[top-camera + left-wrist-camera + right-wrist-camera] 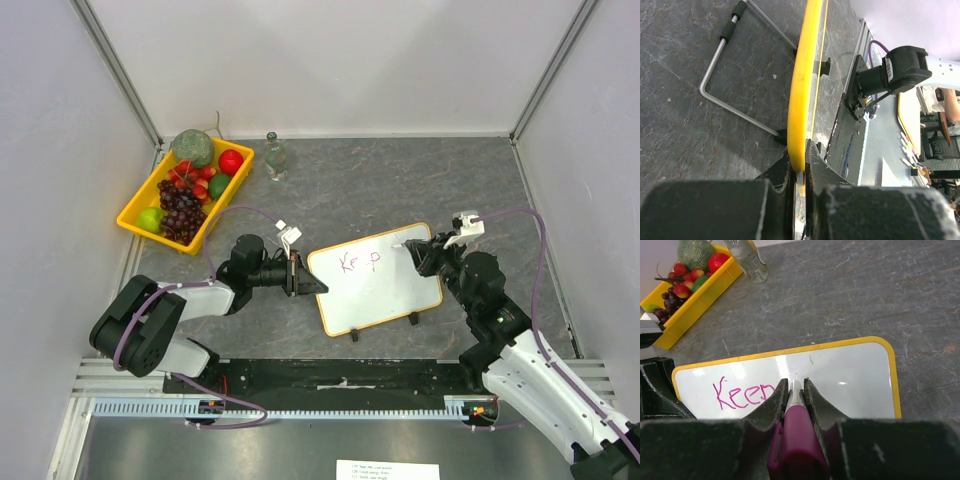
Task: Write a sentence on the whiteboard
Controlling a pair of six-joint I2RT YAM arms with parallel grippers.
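Right wrist: marker (797, 440) against whiteboard (850, 380)

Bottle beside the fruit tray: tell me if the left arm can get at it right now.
Probably not yet: the left pincer is shut on the edge of the whiteboard. Nothing stands between it and the bottle, though.

Grey marbled table (400, 180) carries the whiteboard (390, 290), a yellow fruit tray (157, 237) and a glass bottle (275, 158)

My left arm (190, 300) and right arm (545, 375) wear white shells over black joints. A purple cable (540, 250) runs along each to a small white camera block (466, 224). The left hand (296, 275) and right hand (412, 252) are matte black with thick, scuffed fingers (715, 210).
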